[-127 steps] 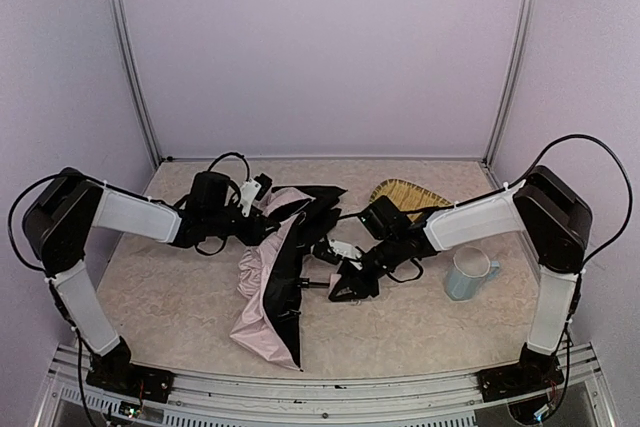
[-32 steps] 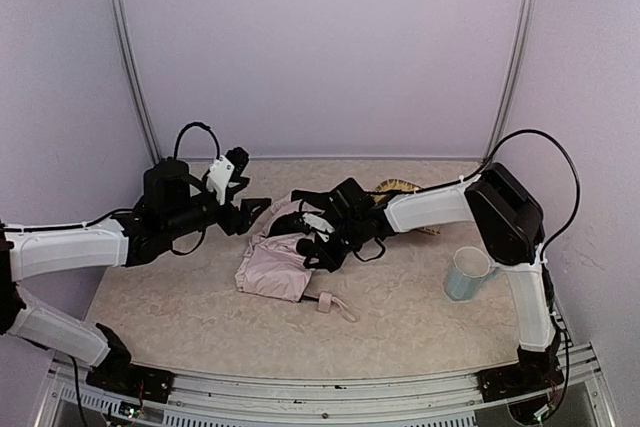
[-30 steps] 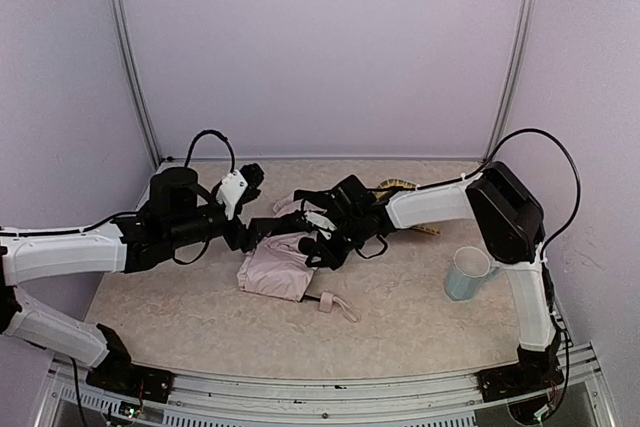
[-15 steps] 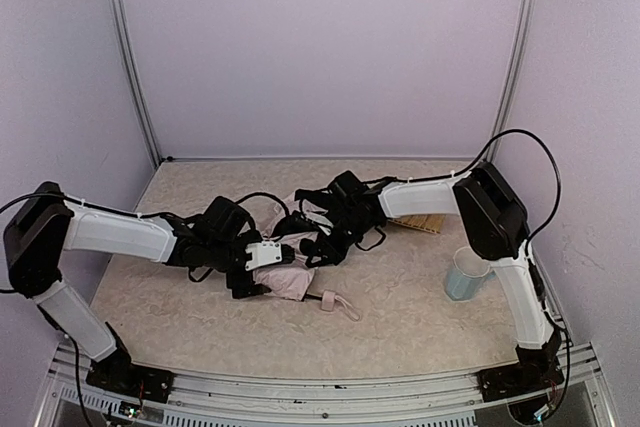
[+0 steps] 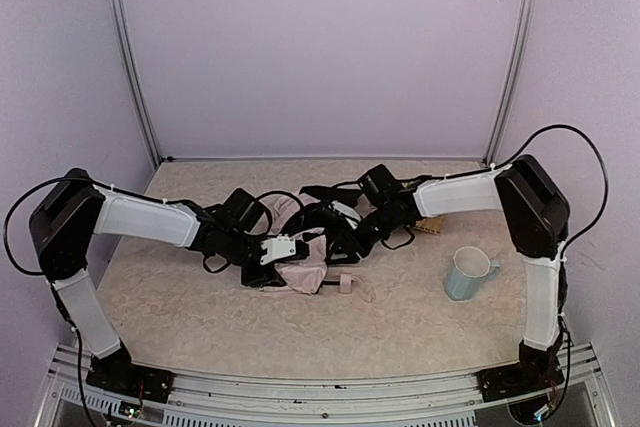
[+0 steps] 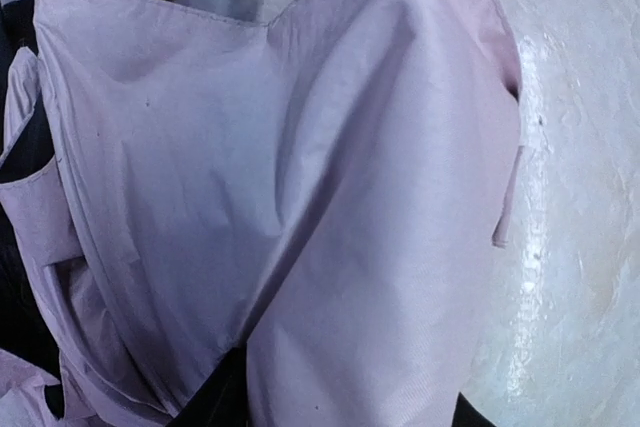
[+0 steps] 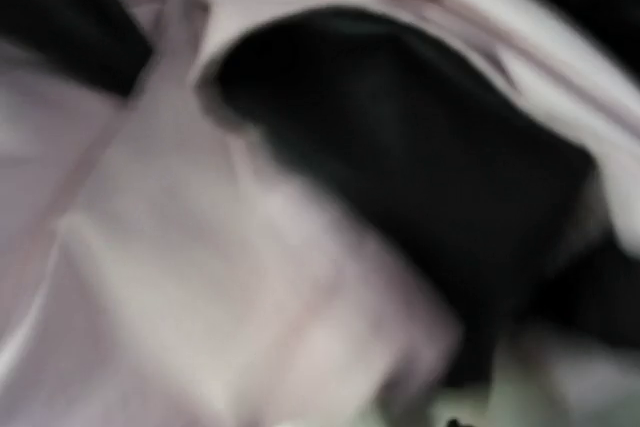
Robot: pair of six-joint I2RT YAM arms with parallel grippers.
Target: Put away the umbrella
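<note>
Speckled beige stone-look bench [image 5: 420,317]. Lying mid-bench: crumpled folding umbrella [image 5: 305,272], pale pink fabric, black lining, small pink handle [image 5: 345,283] at its right end. Well apart on the right: upright pale blue mug [image 5: 466,274]. Behind that: woven bamboo tray [image 5: 428,226], mostly hidden.

The left arm [image 5: 140,219] and the right arm [image 5: 462,195] are both wearing smooth white shells over their long links, with chunky black housings bulging at the joints. A thin black cable [image 5: 575,137] is looping out from each shoulder housing. The bases [image 5: 122,375] are showing black. The left gripper [image 5: 268,272] is showing black too, carrying a small white block
</note>
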